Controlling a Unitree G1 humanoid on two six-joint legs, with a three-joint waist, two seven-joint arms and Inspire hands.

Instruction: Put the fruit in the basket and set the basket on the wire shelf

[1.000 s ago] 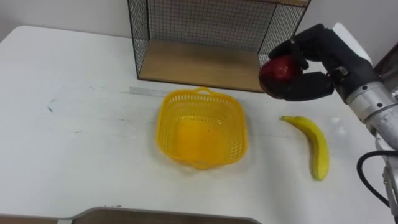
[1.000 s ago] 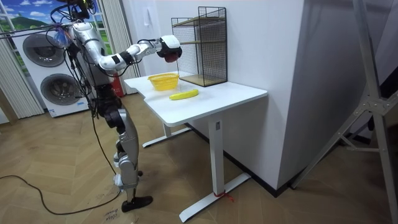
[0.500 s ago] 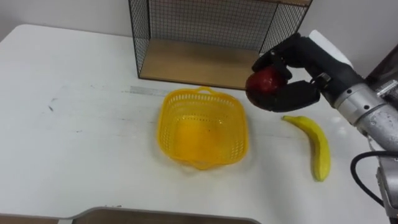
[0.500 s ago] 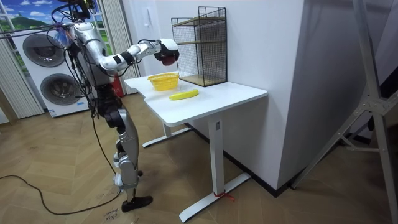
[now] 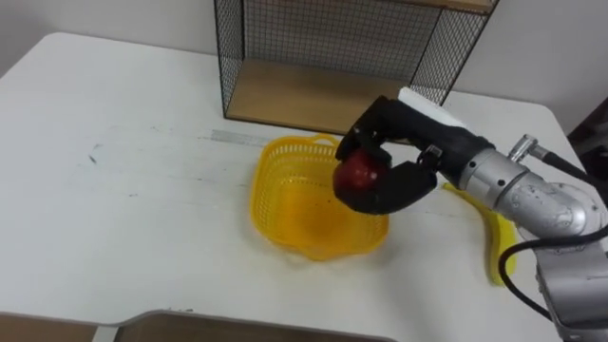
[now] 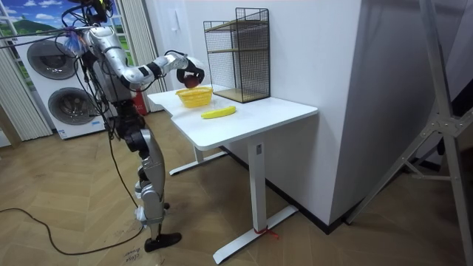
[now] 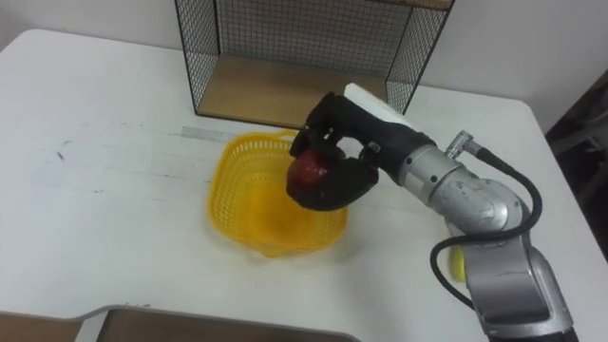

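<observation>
One white table [image 5: 142, 190] carries everything, and the yellow basket [image 5: 275, 190] sits near its middle, upright and with nothing lying in it. Behind the basket, on the side away from the robot, stands the black wire shelf [image 5: 294, 100]; its wooden bottom board comes close to the basket's far rim. In the room view the robot stands at the table's edge on the side of the basket away from the shelf, its right arm stretched out over the tabletop.

The right hand [image 5: 404, 185] comes in from the basket's right and hangs over the basket's right rim. Its fingers and thumb are curled round a red apple [image 5: 358, 173], fingers arching over the top and thumb closing from below, so the fruit is clasped between them above the basket, just inside that rim, clear of the basket's floor.

To the right of the basket, and apart from it, a banana [image 5: 496, 242] lies on the table, partly hidden behind the robot's forearm.
</observation>
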